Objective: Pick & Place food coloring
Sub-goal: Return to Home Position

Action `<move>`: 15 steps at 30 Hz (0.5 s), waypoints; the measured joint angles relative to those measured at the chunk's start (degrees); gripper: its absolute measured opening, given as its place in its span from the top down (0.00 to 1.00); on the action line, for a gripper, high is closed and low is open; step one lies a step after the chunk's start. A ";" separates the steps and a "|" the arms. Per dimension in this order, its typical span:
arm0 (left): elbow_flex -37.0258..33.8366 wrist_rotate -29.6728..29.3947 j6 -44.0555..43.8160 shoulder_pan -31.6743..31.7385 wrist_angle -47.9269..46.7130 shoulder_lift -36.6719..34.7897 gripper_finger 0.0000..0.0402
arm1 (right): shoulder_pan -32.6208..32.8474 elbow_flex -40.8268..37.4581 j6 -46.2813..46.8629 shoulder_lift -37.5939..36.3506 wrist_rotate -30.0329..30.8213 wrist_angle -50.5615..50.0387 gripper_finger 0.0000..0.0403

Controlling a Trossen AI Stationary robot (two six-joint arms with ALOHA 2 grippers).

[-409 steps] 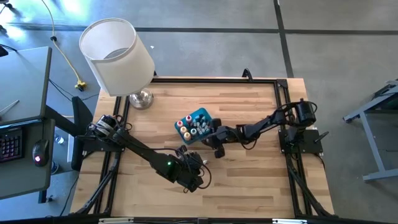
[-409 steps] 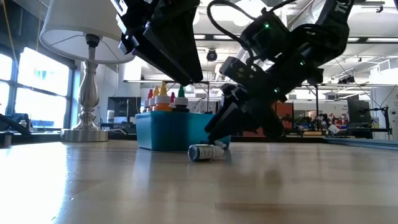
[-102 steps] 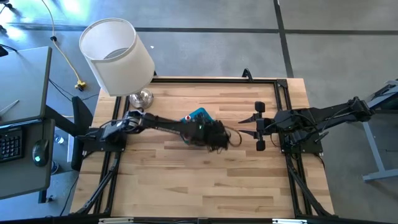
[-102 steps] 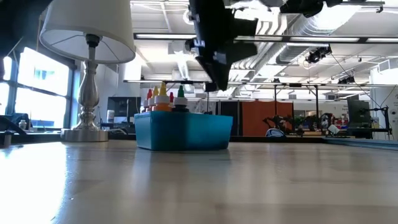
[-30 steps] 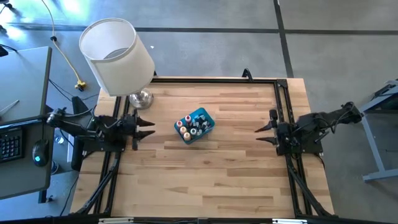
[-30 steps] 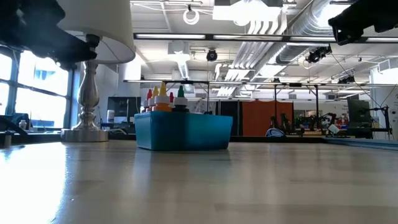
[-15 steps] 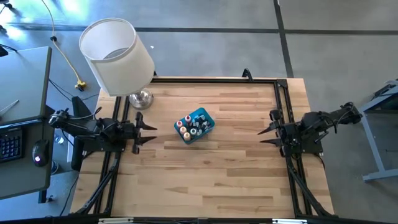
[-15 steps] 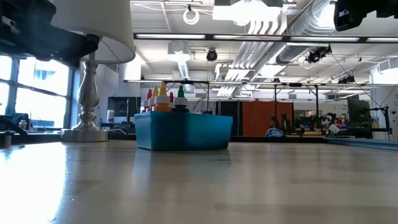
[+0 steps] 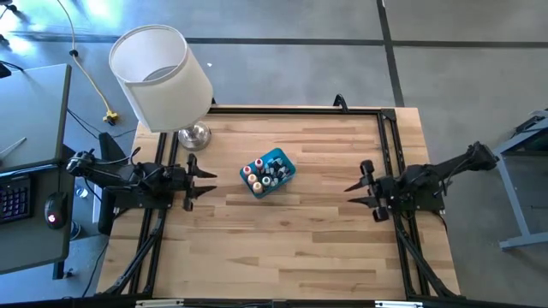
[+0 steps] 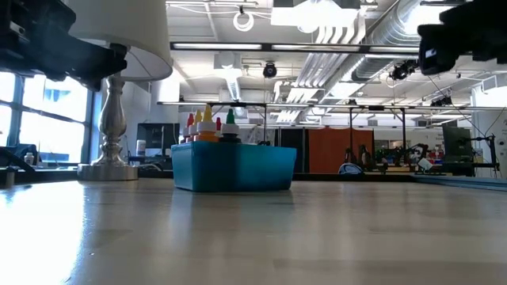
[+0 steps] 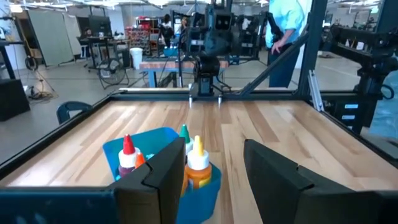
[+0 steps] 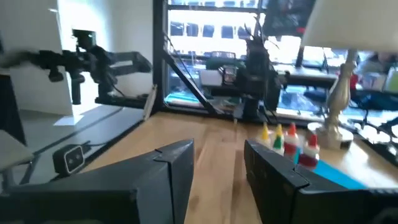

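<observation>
Near counter (image 9: 291, 248) middle, slightly toward left edge: teal bin (image 9: 281, 159), set at angle to counter edges. Food coloring bottles (image 9: 259, 175) packed upright inside bin; red, yellow, orange, green tops show above rim in low view. Left tool (image 9: 204, 181) at left edge, fingers apart, empty, pointing toward bin. Right tool (image 9: 355, 195) near right edge, fingers apart, empty, well apart from bin. Lamp (image 9: 161, 75) at corner on left edge, base near bin, not touching.

A teal-blue bin (image 10: 234, 168) holds red, yellow, orange and green food coloring (image 10: 207, 127) on a pale, plank-striped table (image 9: 325, 231).
</observation>
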 joint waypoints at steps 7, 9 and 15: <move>-0.04 0.03 -0.04 0.01 -0.01 0.00 0.60 | 0.00 -3.73 1.18 0.07 3.17 -0.81 0.67; -0.04 0.03 -0.04 0.01 0.00 -0.02 0.60 | 0.00 -3.73 2.09 0.07 4.78 -3.07 0.67; -0.07 0.04 -0.09 0.01 0.00 -0.02 0.60 | 0.00 -3.73 0.40 0.07 7.75 -3.95 0.67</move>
